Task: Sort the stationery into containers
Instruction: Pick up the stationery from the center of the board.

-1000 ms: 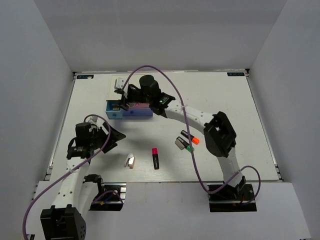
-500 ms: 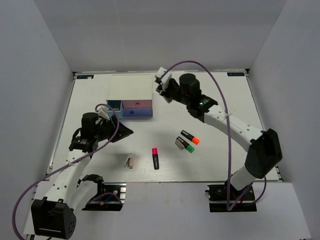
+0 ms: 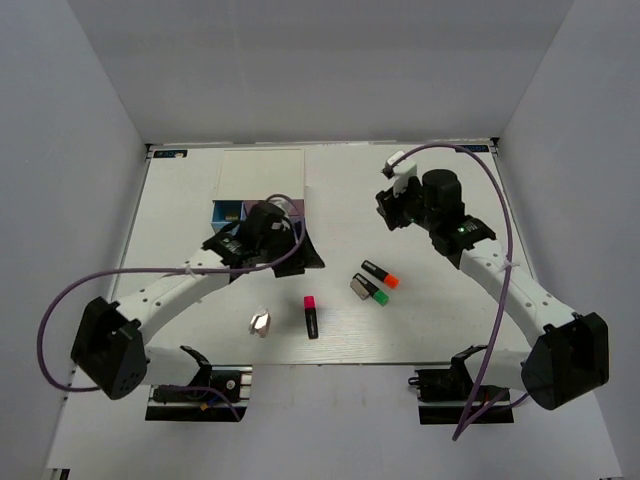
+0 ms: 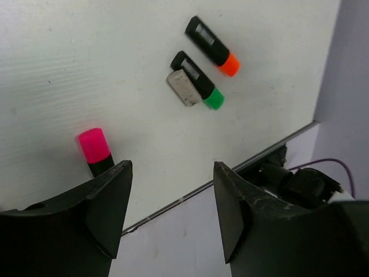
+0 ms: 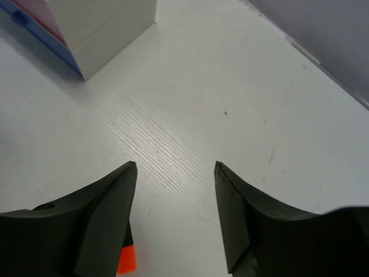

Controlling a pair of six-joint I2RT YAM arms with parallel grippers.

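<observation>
- Left jaws and right jaws are hanging released.
- Left wrist view is showing grey block (image 4: 184, 88) touching green highlighter (image 4: 199, 81).
- Only top view is showing white clip (image 3: 260, 322), 9 o'clock from pink highlighter (image 3: 311, 318).

- top view: bright, even, diffuse light from overhead; table (image 3: 440, 300) near-white with no glare; surrounding walls dimmer, grey-lilac
- shadows soft, faint, short; no hard edges anywhere
- left wrist view: table surface sharp, colours saturated; own fingers (image 4: 98, 213) dark, soft-edged along the near edge
- right wrist view: wood grain crisp; fingers (image 5: 98, 219) dark, slightly blurred; far right corner shaded
</observation>
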